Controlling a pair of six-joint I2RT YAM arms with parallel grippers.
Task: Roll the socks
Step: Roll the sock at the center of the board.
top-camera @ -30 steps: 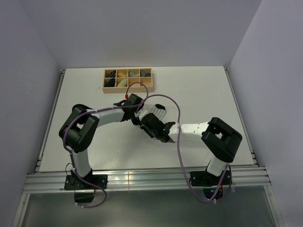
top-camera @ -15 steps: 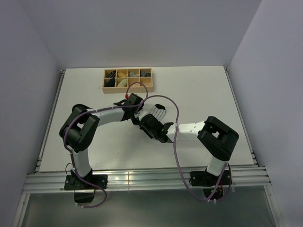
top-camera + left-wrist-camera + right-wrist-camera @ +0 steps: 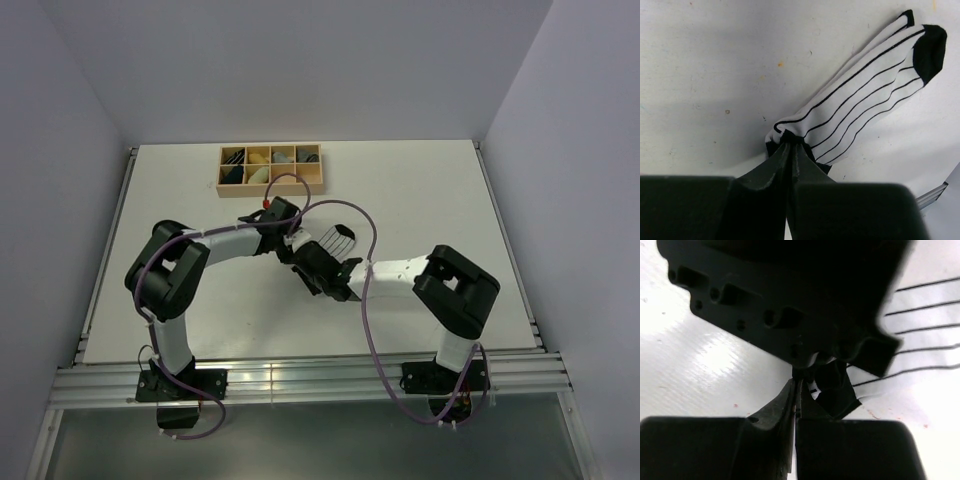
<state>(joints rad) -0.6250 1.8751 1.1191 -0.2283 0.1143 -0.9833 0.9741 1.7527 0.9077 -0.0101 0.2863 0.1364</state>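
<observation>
Left gripper (image 3: 790,146) clenched on the black end of the striped sock (image 3: 860,100), likely anchoring the roll; right gripper (image 3: 795,382) shut alongside.

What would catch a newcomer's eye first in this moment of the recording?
A white sock with thin black stripes lies flat on the table. The jaws of the left arm are shut on its black end, and those of the right arm are shut right beside it, though whether they catch fabric is unclear. A wooden divided box sits toward the far edge.
</observation>
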